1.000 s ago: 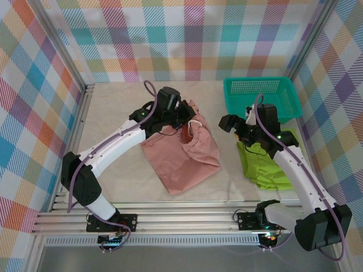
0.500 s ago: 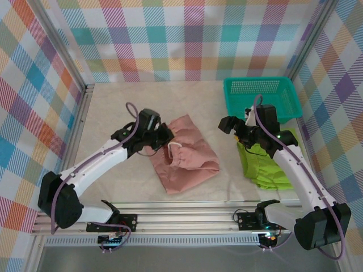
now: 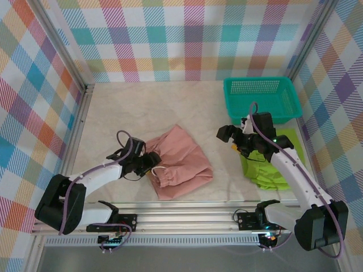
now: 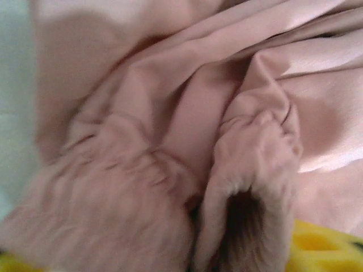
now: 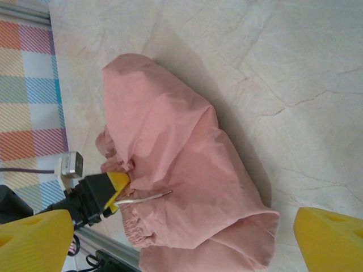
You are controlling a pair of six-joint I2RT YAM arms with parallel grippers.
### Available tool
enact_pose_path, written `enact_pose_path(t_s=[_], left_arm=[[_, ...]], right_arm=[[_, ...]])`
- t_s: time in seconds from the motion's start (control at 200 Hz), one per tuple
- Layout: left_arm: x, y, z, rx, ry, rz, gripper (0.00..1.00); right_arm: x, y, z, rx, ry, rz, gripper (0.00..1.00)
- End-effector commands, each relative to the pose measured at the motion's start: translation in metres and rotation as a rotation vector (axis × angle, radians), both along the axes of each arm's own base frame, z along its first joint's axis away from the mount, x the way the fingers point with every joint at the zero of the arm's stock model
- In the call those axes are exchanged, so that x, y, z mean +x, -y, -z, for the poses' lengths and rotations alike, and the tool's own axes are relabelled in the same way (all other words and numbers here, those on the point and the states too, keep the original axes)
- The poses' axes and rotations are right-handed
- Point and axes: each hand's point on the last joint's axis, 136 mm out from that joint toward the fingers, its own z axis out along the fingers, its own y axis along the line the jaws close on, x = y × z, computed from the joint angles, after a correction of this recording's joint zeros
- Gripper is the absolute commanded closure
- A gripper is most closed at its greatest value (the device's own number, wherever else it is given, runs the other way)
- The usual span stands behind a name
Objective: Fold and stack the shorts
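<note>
Jaws wide; 1 pink shorts (image 3: 181, 160), 1 green shorts (image 3: 256, 171)

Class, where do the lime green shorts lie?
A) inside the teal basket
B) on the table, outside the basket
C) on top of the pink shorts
B: the green shorts lie on the table, nearer than the teal basket and apart from the pink shorts.

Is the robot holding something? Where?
The right gripper is open, holding nothing. The left gripper is at the waistband of the pink shorts; whether it grips cannot be told.
</note>
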Motion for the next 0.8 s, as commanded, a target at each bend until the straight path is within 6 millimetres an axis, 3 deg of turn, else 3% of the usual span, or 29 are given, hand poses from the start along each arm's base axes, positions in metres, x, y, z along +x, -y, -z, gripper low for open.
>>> enact_pose_path(t_s=[0.0, 0.085, 0.175, 0.225, 0.31, 0.415, 0.515, 0.675, 0.795], left_arm=[[0.019, 0.005, -0.047, -0.075, 0.135, 0.035, 0.16], [0.027, 0.008, -0.109, -0.111, 0.262, 0.044, 0.0], [0.028, 0.013, -0.164, -0.154, 0.348, 0.074, 0.0], [0.03, 0.019, -0.182, -0.185, 0.362, 0.096, 0.0], [0.041, 0.031, -0.194, -0.243, 0.356, 0.109, 0.0], [0.057, 0.041, -0.186, -0.27, 0.311, 0.096, 0.0], [0.072, 0.051, -0.174, -0.332, 0.302, 0.077, 0.0], [0.08, 0.056, -0.116, -0.32, 0.219, 0.046, 0.0], [0.079, 0.049, -0.073, -0.256, 0.174, 0.016, 0.0]], right_arm=[[-0.008, -0.011, -0.007, 0.035, 0.031, -0.07, 0.01], [-0.011, -0.024, -0.011, 0.059, 0.04, -0.109, 0.0], [-0.019, -0.05, -0.014, 0.085, 0.055, -0.175, 0.0], [-0.023, -0.068, -0.016, 0.098, 0.064, -0.214, 0.01], [-0.026, -0.095, -0.016, 0.129, 0.063, -0.253, 0.01], [-0.022, -0.121, -0.012, 0.186, 0.042, -0.241, 0.0], [-0.019, -0.136, 0.004, 0.203, -0.002, -0.218, 0.0], [-0.018, -0.153, 0.037, 0.228, -0.091, -0.2, 0.01], [-0.024, -0.151, 0.072, 0.215, -0.176, -0.16, 0.01]])
